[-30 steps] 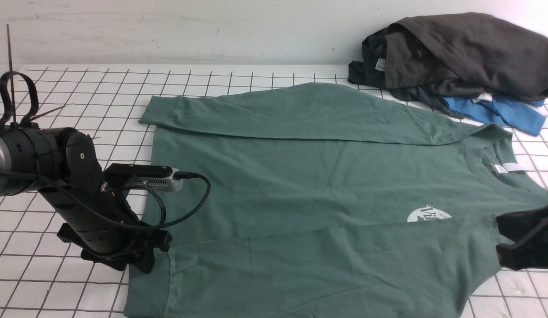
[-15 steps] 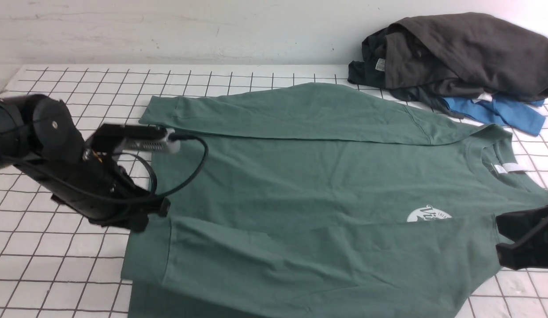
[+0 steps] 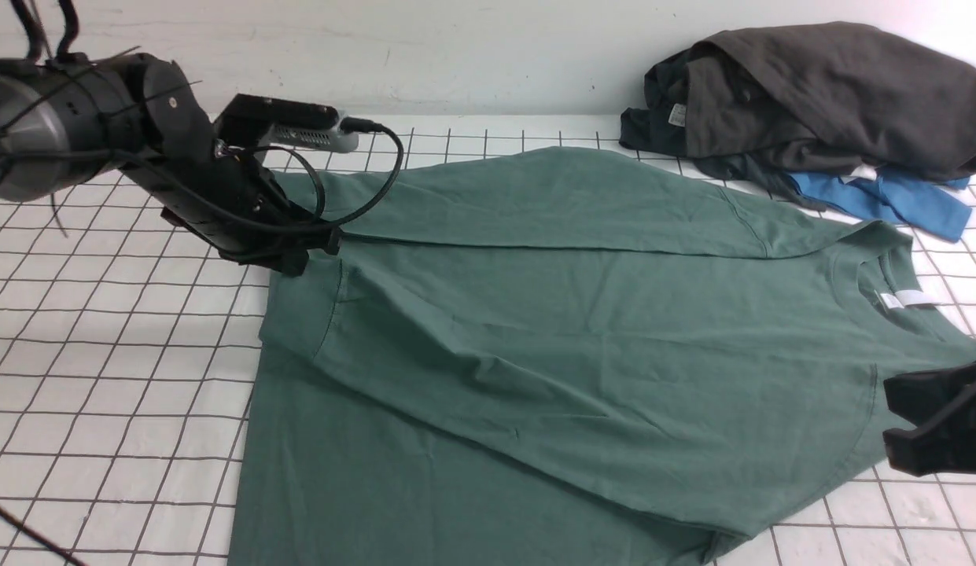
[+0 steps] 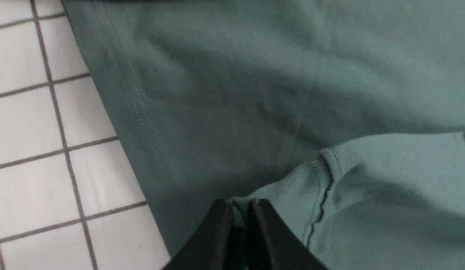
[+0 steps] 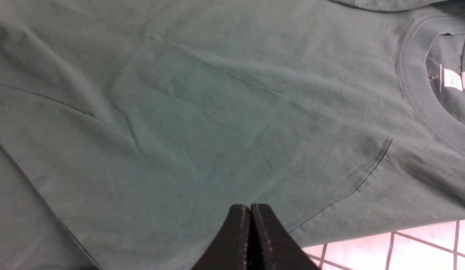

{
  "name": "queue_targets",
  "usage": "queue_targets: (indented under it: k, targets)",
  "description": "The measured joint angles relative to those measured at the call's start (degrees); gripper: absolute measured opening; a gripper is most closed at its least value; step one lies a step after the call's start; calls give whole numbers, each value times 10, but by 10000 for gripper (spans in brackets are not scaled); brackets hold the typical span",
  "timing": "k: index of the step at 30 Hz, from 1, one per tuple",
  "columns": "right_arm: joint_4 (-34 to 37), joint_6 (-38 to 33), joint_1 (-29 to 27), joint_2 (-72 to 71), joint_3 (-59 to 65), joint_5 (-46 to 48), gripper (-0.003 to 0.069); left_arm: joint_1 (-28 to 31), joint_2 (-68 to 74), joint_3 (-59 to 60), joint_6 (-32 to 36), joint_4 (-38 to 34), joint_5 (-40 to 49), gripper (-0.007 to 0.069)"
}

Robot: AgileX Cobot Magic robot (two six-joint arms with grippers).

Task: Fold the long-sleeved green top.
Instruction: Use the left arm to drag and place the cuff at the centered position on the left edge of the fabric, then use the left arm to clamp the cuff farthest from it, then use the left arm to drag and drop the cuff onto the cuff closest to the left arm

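The green long-sleeved top point(image 3: 582, 330) lies spread on the white gridded table point(image 3: 126, 330), neck to the right with its white label point(image 3: 904, 299). My left gripper point(image 3: 299, 255) is shut on the ribbed cuff point(image 4: 292, 187) of the near sleeve, holding it over the top's far-left corner. That sleeve runs diagonally across the body and hides the chest logo. The pinched cuff shows between the jaws in the left wrist view point(image 4: 239, 204). My right gripper point(image 3: 896, 424) is shut just above the near shoulder, with no cloth seen between its jaws in the right wrist view point(image 5: 250, 207).
A heap of dark grey garments point(image 3: 818, 94) with a bright blue garment point(image 3: 881, 200) under it sits at the far right, touching the top's far shoulder. A wall closes the back edge. Bare grid lies to the left of the top.
My left gripper carried the near sleeve's cuff from the near-left edge up and away to the far left. The sleeve now lies across the chest and covers the logo. The right arm has not moved.
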Motion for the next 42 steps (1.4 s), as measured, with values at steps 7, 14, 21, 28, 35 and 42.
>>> queue_targets:
  k: [7,14,21,28,35,42]
  targets:
    - [0,0,0,0,0,0,-10,29,116,-210,-40,16,63,316]
    - [0,0,0,0,0,6,-10,57,246,-377,-109,28,75,445]
    - [5,0,0,0,0,35,-10,68,312,-414,-185,39,16,443]
    - [11,0,0,0,0,74,-10,67,324,-415,-189,39,-29,198]
    - [9,-3,0,0,0,87,-10,62,283,-415,-164,43,23,17]
    - [9,-26,0,0,0,89,-10,26,141,-414,-97,43,231,16]
